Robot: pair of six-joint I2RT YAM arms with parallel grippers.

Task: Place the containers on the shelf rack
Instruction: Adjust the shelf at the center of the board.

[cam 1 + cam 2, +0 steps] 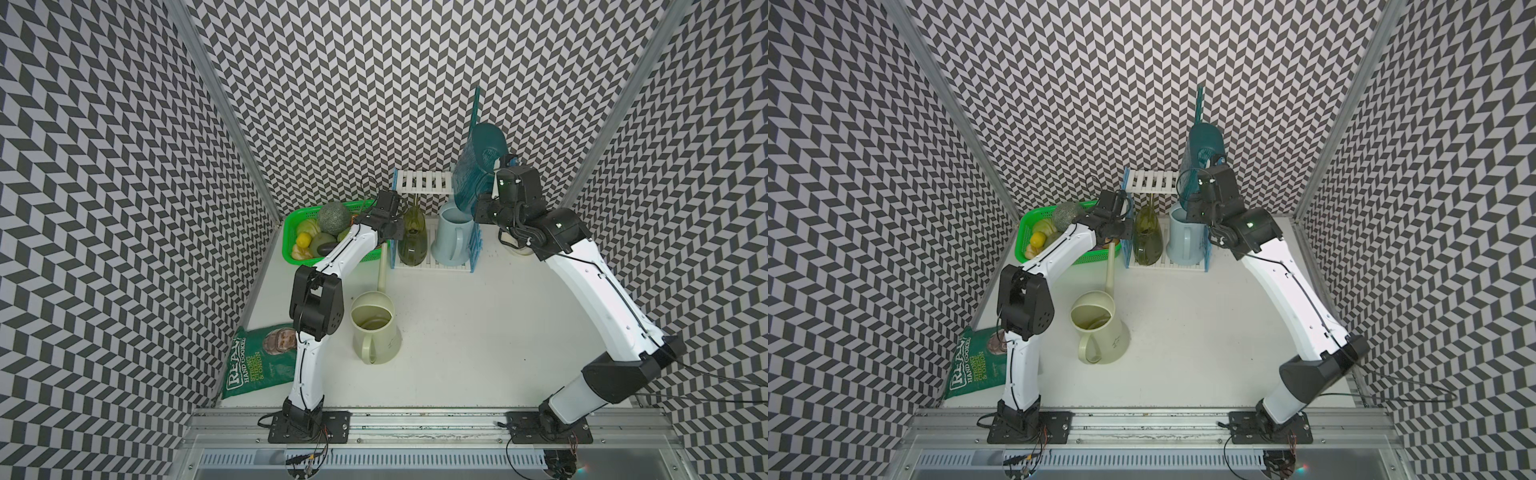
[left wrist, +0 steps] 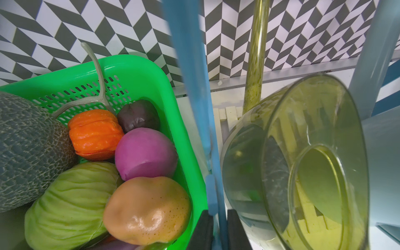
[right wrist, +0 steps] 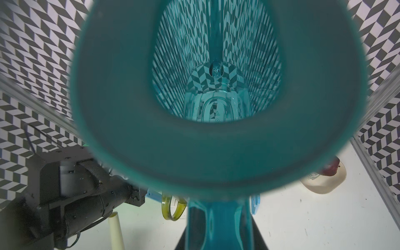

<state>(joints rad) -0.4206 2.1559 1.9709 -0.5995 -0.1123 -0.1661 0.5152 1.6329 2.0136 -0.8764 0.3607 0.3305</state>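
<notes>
The shelf rack [image 1: 424,181] stands at the back of the table. My left gripper [image 2: 219,231] is shut on its light blue left side panel [image 2: 190,86]. On the lower shelf sit the translucent olive-green can [image 1: 411,237] and the pale blue can [image 1: 451,235], side by side. The dark teal can [image 1: 478,166] hangs tilted above the rack's right end, spout up. My right gripper [image 3: 218,229] is shut on its handle. The cream can [image 1: 374,328] stands upright on the table in front, its spout reaching toward the rack's left foot.
A green mesh basket [image 1: 303,253] of produce sits just left of the rack, against my left arm. A green snack bag [image 1: 257,361] lies at the front left. A small cream bowl [image 3: 324,179] holding something red rests right of the rack. Patterned walls close in on three sides.
</notes>
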